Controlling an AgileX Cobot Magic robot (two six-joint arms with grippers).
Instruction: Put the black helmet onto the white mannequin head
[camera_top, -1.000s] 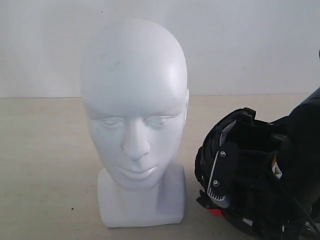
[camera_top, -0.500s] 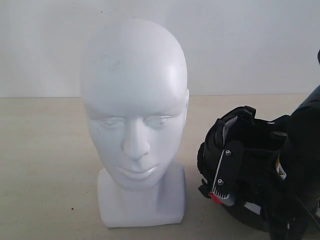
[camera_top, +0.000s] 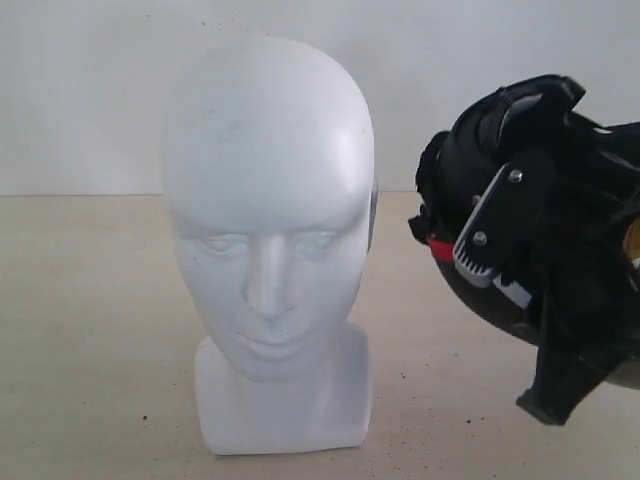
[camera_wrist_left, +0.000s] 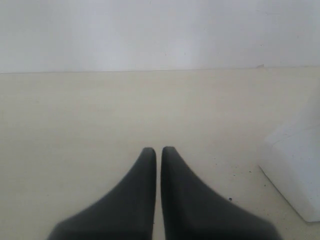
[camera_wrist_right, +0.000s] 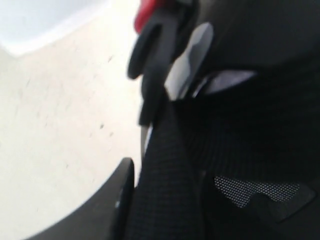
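Note:
The white mannequin head (camera_top: 268, 220) stands upright on its squarish base, face to the exterior camera. To its right the black helmet (camera_top: 470, 160) hangs in the air at face height, tilted, apart from the head. In the right wrist view my right gripper (camera_wrist_right: 165, 175) is shut on the helmet's padded rim (camera_wrist_right: 170, 165); one finger (camera_wrist_right: 122, 185) lies outside it and the other is hidden inside. My left gripper (camera_wrist_left: 158, 150) is shut and empty, well above the table, with a corner of the head's base (camera_wrist_left: 295, 170) beside it.
A beige table (camera_top: 90, 330) carries the head, and a plain white wall (camera_top: 500, 60) runs behind it. A red strap buckle (camera_top: 438, 248) hangs at the helmet's lower edge. Dark arm parts fill the right edge of the exterior view.
The helmet has risen from the table at the lower right to face height beside the head, tilting as it came up. The head and the left gripper's surroundings look unchanged.

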